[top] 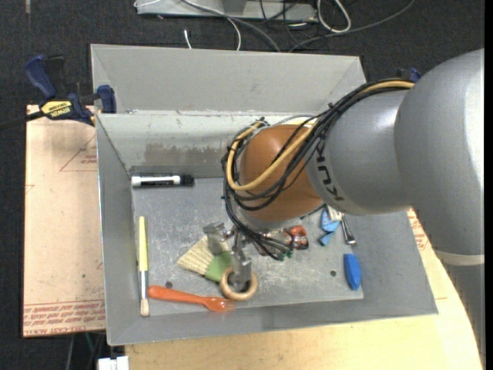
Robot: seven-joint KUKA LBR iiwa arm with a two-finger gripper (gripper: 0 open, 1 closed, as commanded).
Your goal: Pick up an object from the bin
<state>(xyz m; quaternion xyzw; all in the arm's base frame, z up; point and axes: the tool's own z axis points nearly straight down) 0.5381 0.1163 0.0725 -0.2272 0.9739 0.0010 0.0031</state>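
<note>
The tool (pixel 240 274), wide or narrow I cannot tell, sits over a wooden ring (pixel 237 296) near the bin's (pixel 308 287) front wall; it is probably light, stiff and smooth, best pinched across its rim.

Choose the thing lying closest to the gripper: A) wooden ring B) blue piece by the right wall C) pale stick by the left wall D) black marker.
A: the gripper hangs right at the wooden ring near the bin's front, while the black marker, blue piece and pale stick lie well away.
</note>
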